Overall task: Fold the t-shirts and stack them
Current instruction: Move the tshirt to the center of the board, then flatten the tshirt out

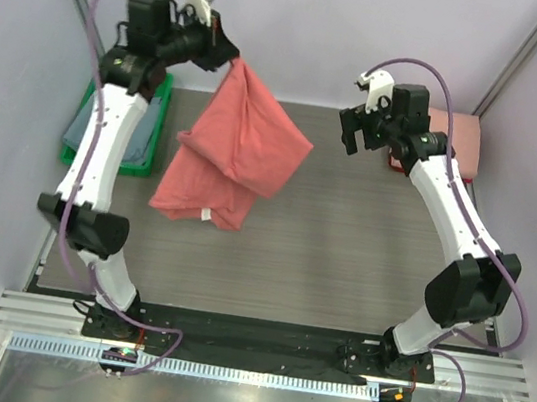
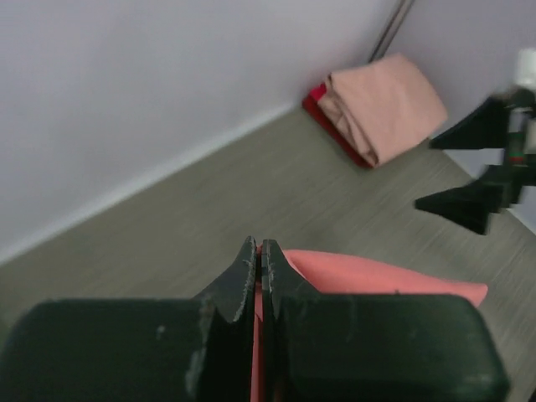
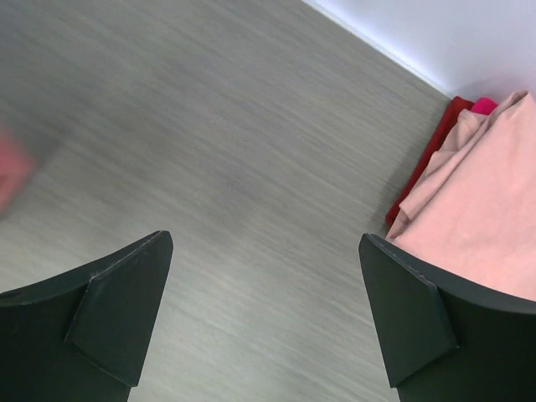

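My left gripper (image 1: 232,55) is shut on the top edge of the coral-red t-shirt (image 1: 236,146) and holds it up above the table; the shirt hangs down, its white neck label (image 1: 206,215) at the bottom. In the left wrist view the red cloth (image 2: 377,275) is pinched between the shut fingers (image 2: 258,255). My right gripper (image 1: 355,131) is open and empty, raised right of the shirt; it also shows in the right wrist view (image 3: 266,276). A folded pale pink t-shirt (image 1: 457,138) lies at the back right on a red cloth (image 3: 435,146). A grey-blue t-shirt (image 1: 83,123) lies in the green tray (image 1: 152,133).
The green tray stands at the back left under my left arm. The pink stack also shows in the left wrist view (image 2: 385,105) and the right wrist view (image 3: 477,193), close to the back wall. Pale lavender walls enclose the table.
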`<state>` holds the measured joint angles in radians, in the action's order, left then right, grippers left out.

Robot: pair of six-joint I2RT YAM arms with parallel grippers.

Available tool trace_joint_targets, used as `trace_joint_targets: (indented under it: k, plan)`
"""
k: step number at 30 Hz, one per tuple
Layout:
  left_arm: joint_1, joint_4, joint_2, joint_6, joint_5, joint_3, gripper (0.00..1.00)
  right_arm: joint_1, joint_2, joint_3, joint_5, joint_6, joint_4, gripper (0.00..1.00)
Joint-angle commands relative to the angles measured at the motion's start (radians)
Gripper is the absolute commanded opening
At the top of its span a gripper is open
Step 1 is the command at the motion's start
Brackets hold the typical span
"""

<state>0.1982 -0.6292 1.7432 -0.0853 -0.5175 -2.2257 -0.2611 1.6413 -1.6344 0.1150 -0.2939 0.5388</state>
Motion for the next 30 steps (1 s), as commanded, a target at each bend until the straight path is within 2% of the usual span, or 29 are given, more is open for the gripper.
trace_joint_targets:
  k: [1, 4, 5, 9, 11, 13, 14, 15, 16, 18, 19, 24, 28, 30]
  plan:
    - [-0.009, 0.057, 0.14, -0.106, -0.009, 0.005, 0.0, -0.004, -0.086, 0.074, 0.066, -0.066, 0.013, 1.0]
    - [-0.013, 0.063, 0.274, -0.12, 0.062, -0.064, 0.0, -0.006, -0.118, 0.12, 0.119, -0.083, 0.058, 0.99]
    - [-0.016, 0.054, 0.301, -0.11, 0.13, -0.074, 0.0, -0.012, -0.123, 0.131, 0.149, -0.115, 0.075, 0.97]
    - [-0.032, 0.031, 0.418, -0.013, 0.302, -0.011, 0.0, -0.07, -0.126, 0.18, 0.189, -0.183, 0.128, 0.91]
    - [-0.036, 0.011, 0.45, 0.065, 0.394, 0.001, 0.07, -0.095, -0.12, 0.202, 0.189, -0.197, 0.13, 0.88]
    - [-0.039, 0.01, 0.46, 0.081, 0.537, 0.012, 0.13, -0.142, -0.091, 0.211, 0.192, -0.224, 0.13, 0.82]
    - [-0.042, 0.013, 0.452, 0.081, 0.569, 0.033, 0.16, -0.159, -0.075, 0.211, 0.198, -0.24, 0.13, 0.79]
    - [-0.042, 0.026, 0.438, 0.081, 0.602, 0.055, 0.3, -0.2, -0.055, 0.209, 0.196, -0.258, 0.124, 0.77]
    - [-0.042, 0.032, 0.408, 0.108, 0.634, 0.075, 0.37, -0.22, -0.026, 0.199, 0.192, -0.266, 0.119, 0.74]
    - [-0.043, 0.039, 0.366, 0.124, 0.663, 0.136, 0.46, -0.259, 0.064, 0.179, 0.173, -0.272, 0.102, 0.7]
    - [-0.045, 0.039, 0.346, 0.124, 0.683, 0.161, 0.49, -0.291, 0.095, 0.153, 0.167, -0.275, 0.072, 0.65]
    - [-0.066, 0.005, 0.162, 0.136, 0.683, 0.339, 0.54, -0.363, 0.251, 0.096, 0.091, -0.292, -0.087, 0.6]
    - [-0.082, -0.017, 0.012, 0.15, 0.622, 0.506, 0.55, -0.388, 0.327, 0.045, 0.071, -0.3, -0.129, 0.5]
    - [-0.082, -0.009, -0.054, 0.151, 0.605, 0.55, 0.55, -0.394, 0.35, 0.027, 0.068, -0.3, -0.128, 0.49]
